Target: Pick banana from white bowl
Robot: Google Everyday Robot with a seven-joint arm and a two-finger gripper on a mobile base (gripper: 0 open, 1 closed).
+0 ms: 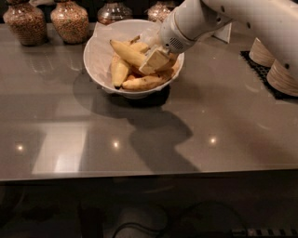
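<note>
Banana (125, 51): lies highest in the heap inside the white bowl (98, 56), running from the bowl's upper left down toward its centre. Pointed end faces up-left. Its lower right end passes under the gripper and is hidden there.

Gripper (154, 61): down inside the bowl, over the right-centre of the heap. A pale flat face of it lies against the banana's covered end. Cannot tell whether it is spread or clamped, nor whether it has hold of the fruit.

Other bananas: a short stubby one (118, 72) stands nearly on end below the task banana. A longer curved one (148, 82) lies across the bottom of the heap, near the front rim. More yellow shows behind the gripper, partly covered.

Bowl: round, deep, white, tilted slightly toward the camera. It sits on a glossy grey table (56, 121), back of centre.

Arm (195, 21): white and thick, entering from the upper right and sloping down to the bowl. Its shadow and the bowl's fall on the table in front.

Back edge: four glass jars of brownish contents, two at left (25, 22) (70, 19), two behind the bowl (114, 11) (160, 9).

Right edge: stacked cream bowls (279, 76) on a black mat (247, 55), well apart from the white bowl.
</note>
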